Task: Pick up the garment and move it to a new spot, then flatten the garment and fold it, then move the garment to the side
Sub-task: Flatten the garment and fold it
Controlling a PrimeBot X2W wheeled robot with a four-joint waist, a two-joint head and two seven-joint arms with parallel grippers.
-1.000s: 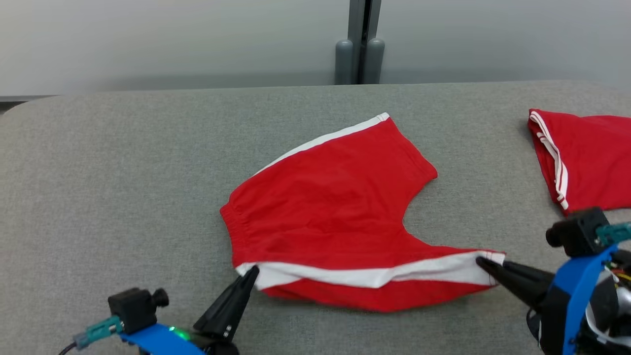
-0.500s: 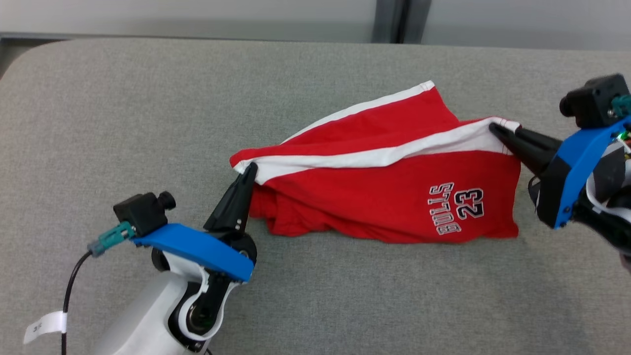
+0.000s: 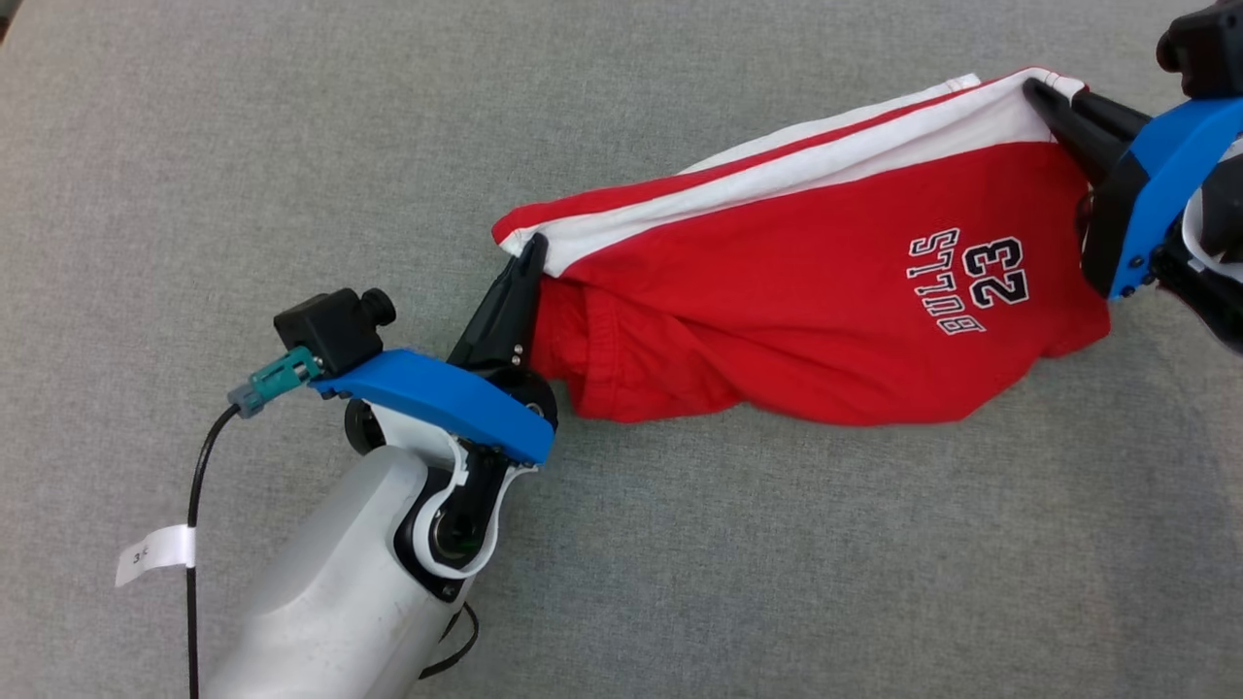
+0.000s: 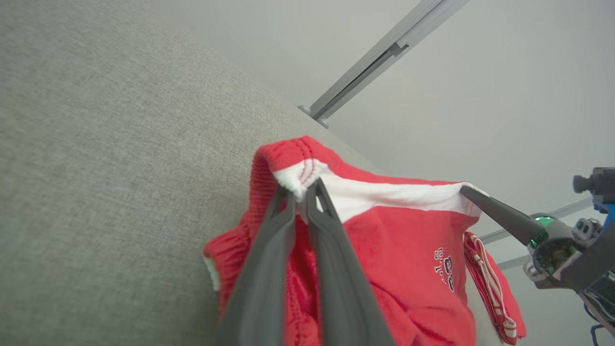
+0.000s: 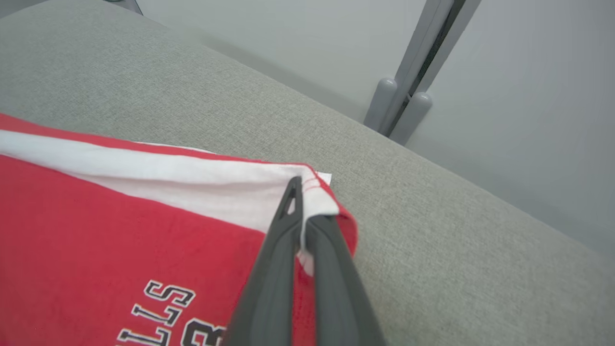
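Garment (image 3: 777,291), seemingly aloft, between tight fingers (image 3: 503,309)

I look down on a grey woven surface (image 3: 291,146). Behind its far edge I see a pale wall (image 5: 528,96) and a grey upright post (image 5: 423,57) with two rounded grey pegs (image 5: 379,103) at its foot. Spare red shorts (image 4: 502,307) with white stripes lie on the surface.

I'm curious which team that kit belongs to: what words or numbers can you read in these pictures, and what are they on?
"BULLS": on the red shorts, sideways in the head view.
"23": on the shorts, next to that word.
White tag beside the left forearm: it bears a mark that is too small to read.
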